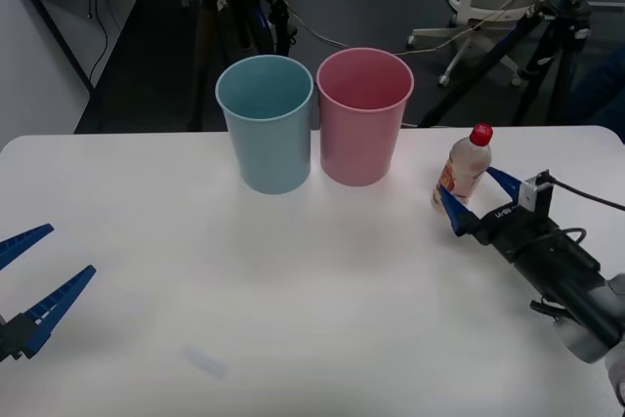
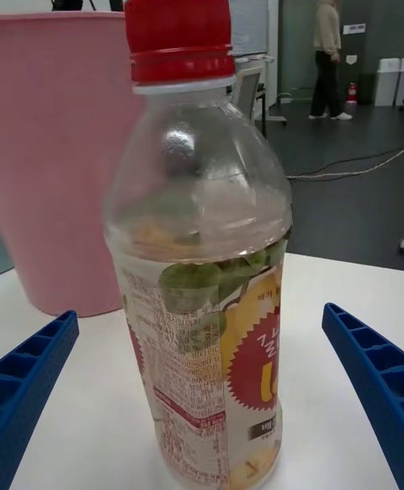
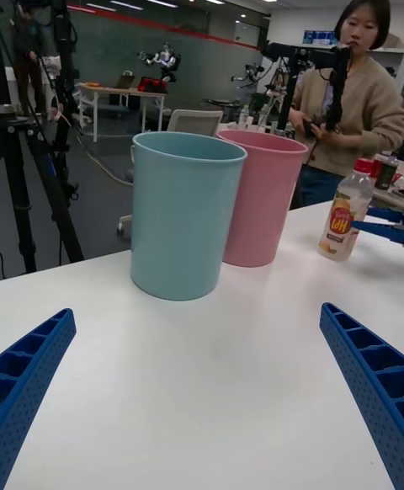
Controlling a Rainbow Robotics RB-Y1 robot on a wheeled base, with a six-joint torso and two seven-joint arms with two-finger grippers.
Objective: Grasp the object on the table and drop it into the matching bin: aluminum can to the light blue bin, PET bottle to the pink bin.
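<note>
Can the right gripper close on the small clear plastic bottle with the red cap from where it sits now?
Probably yes. The right gripper is open with a blue finger on each side of the small clear plastic bottle with the red cap, which stands upright on the white table. Nothing lies between fingers and bottle.

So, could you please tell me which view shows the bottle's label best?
The right wrist view: the bottle stands close up between the open right claw fingers, label print visible. The front and left wrist views show it small and farther off.
</note>
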